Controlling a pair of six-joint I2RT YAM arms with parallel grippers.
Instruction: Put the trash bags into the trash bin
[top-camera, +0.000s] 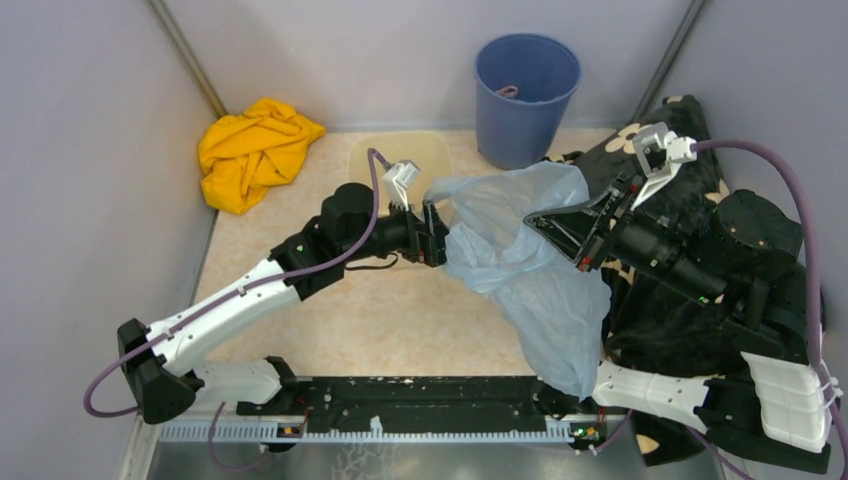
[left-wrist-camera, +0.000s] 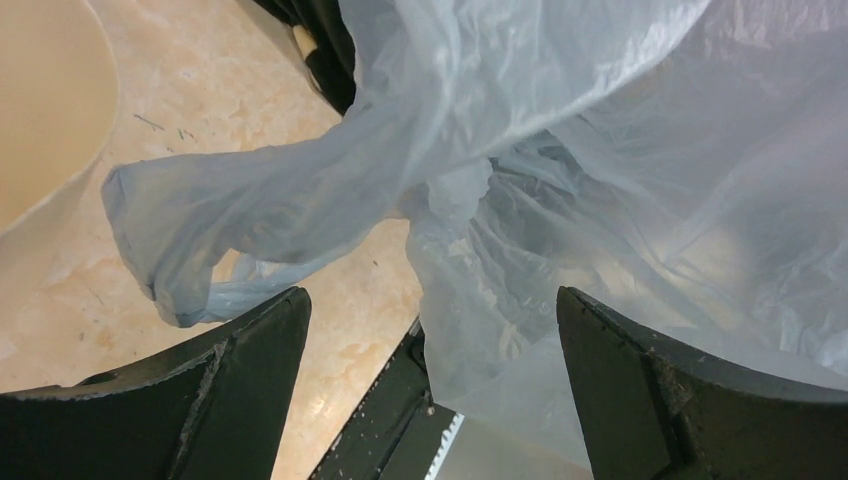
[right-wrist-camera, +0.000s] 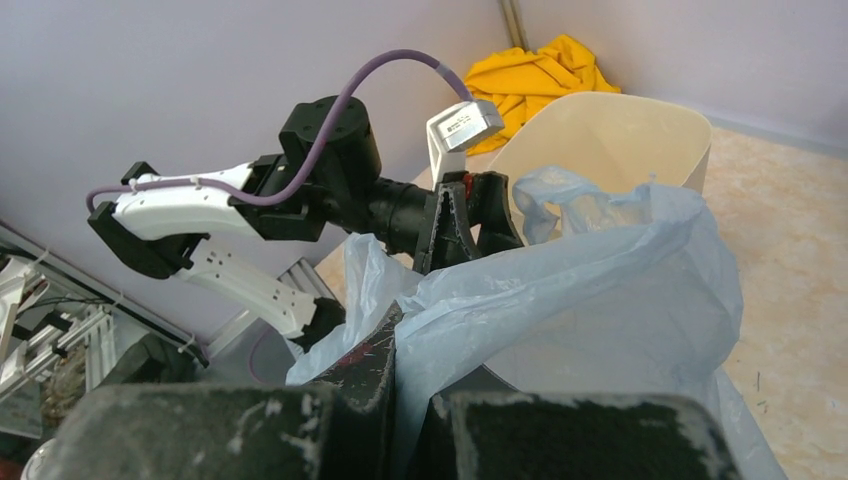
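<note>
A pale-blue translucent trash bag (top-camera: 520, 260) hangs in the air over the table's middle right. My right gripper (top-camera: 562, 235) is shut on its upper edge; in the right wrist view the film is pinched between the closed jaws (right-wrist-camera: 395, 340) and the bag (right-wrist-camera: 580, 290) billows beyond them. My left gripper (top-camera: 438, 232) stands wide open at the bag's left side. In the left wrist view, the bag (left-wrist-camera: 560, 170) drapes ahead of and partly between its spread fingers (left-wrist-camera: 430, 300). The cream trash bin (top-camera: 400, 150) stands just behind the left gripper, its rim showing (right-wrist-camera: 610, 130) (left-wrist-camera: 40, 100).
A round blue bucket (top-camera: 525, 95) stands at the back right. A crumpled yellow cloth (top-camera: 255, 150) lies in the back left corner. A black flower-patterned cloth (top-camera: 690, 300) lies under the right arm. Grey walls close three sides; a black rail (top-camera: 400, 400) runs along the near edge.
</note>
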